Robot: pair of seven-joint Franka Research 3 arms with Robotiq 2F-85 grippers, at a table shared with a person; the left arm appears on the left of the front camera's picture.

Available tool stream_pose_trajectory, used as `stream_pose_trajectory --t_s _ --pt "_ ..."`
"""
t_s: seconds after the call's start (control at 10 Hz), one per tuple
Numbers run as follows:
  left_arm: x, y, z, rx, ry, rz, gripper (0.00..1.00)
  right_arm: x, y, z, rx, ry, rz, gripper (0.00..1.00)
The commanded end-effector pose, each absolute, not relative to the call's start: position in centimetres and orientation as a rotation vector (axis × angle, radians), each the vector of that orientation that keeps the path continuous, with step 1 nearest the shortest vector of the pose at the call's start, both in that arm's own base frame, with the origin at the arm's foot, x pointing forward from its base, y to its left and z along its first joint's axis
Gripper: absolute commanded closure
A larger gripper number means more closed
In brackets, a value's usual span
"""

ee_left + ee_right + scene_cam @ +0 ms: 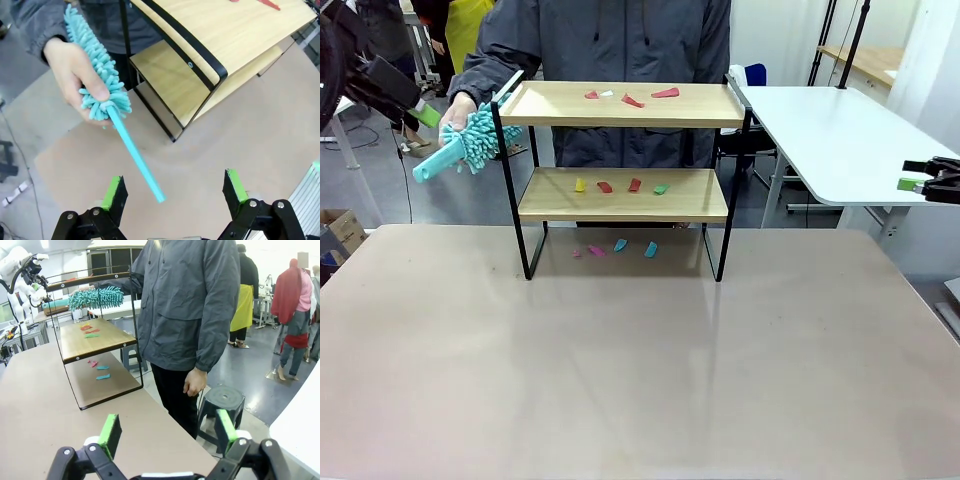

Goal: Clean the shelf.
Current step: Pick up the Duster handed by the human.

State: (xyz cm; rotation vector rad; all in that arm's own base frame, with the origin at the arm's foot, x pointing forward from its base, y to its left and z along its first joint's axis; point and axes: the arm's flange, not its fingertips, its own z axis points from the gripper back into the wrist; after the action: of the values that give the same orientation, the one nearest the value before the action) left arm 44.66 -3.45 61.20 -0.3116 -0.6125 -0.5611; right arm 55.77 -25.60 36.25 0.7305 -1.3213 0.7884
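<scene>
Shelf (550,105) holds coloured scraps (633,100); person's hand (458,108) grips teal duster (482,140).

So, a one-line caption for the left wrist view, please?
A person's hand holds a teal duster, handle toward the open left gripper, beside the shelf.

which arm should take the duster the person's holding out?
Left. The duster is held by its fluffy head, with the handle pointing at the open left tool. The right tool is open too, but it is far off on the shelf's other side.
</scene>
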Motion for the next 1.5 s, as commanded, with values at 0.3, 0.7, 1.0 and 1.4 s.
stream_pose_trajectory --t_s 0.3,0.7,1.0,1.4 --pt "45.6 -5.9 58.3 -0.131 -0.573 -0.485 0.00 55.8 -25.4 36.8 0.733 -1.312 0.774 0.00" --pt "46.4 -6.4 56.2 -0.111 -0.512 -0.425 0.00 55.8 -25.4 36.8 0.733 -1.312 0.774 0.00" --pt "47.7 -5.9 54.3 -0.124 -0.501 -0.377 0.00 55.8 -25.4 36.8 0.733 -1.312 0.774 0.00" --pt "47.9 -6.1 54.0 -0.031 -0.496 -0.400 0.59 55.8 -25.4 36.8 0.733 -1.312 0.774 0.00"
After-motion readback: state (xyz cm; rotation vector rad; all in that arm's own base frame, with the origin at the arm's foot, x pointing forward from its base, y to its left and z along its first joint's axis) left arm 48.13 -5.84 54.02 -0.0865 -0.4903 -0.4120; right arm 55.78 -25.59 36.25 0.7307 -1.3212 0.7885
